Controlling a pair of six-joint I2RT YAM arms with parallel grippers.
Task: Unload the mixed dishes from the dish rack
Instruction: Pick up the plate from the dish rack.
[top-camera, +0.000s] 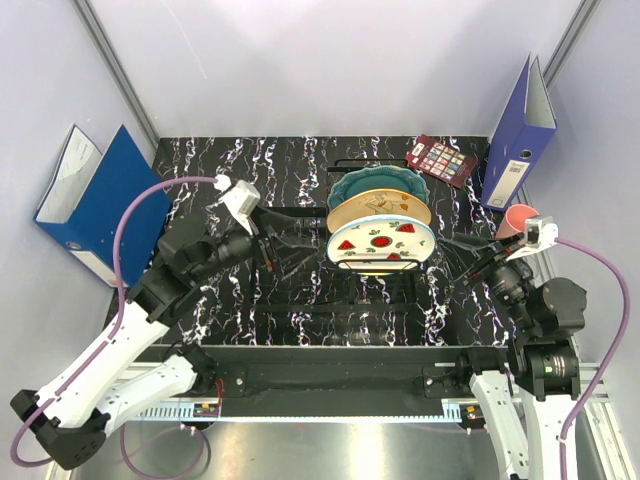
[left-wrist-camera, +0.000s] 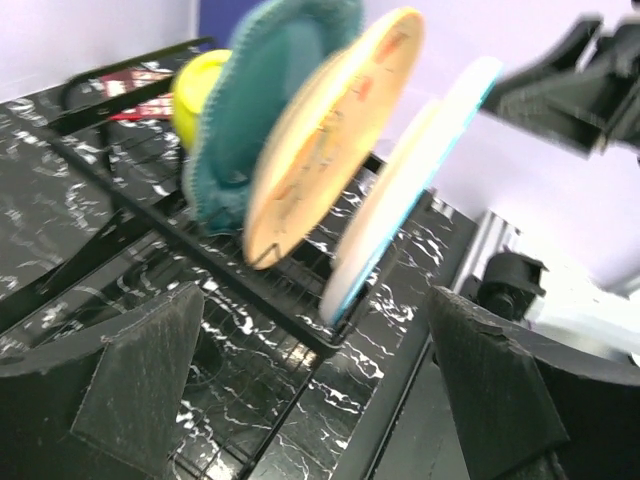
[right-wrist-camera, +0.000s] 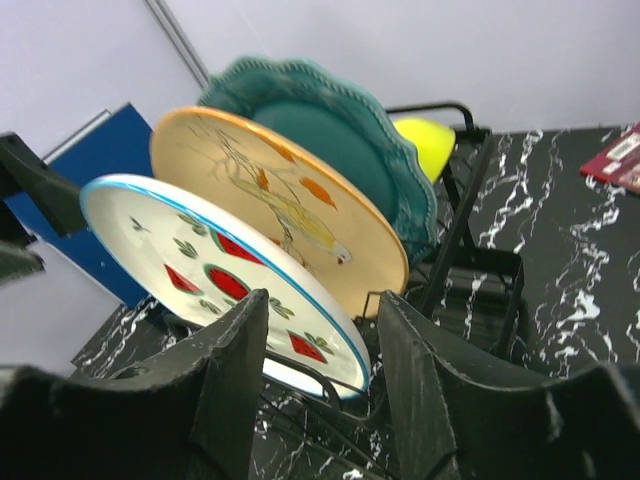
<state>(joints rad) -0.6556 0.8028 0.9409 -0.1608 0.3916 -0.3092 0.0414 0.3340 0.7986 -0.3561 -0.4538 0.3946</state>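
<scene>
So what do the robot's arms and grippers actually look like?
The left arm and right arm match: white lower segments, black joints and upper parts. A lilac cable loops from each wrist, where a small white camera box sits. The left gripper and right gripper each have two chunky black wedge-shaped fingers with a rough, matte surface.

Glossy glazed plates (right-wrist-camera: 250, 240) in a thin black-wire rack (right-wrist-camera: 470, 250), marbled tabletop (top-camera: 250, 170).

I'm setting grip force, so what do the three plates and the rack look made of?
Teal plate, cream plate, white plate: likely glazed ceramic, since they are glossy with soft highlights and thick rims, though melamine can't be ruled out. Rack: thin black wire, probably coated metal.
</scene>
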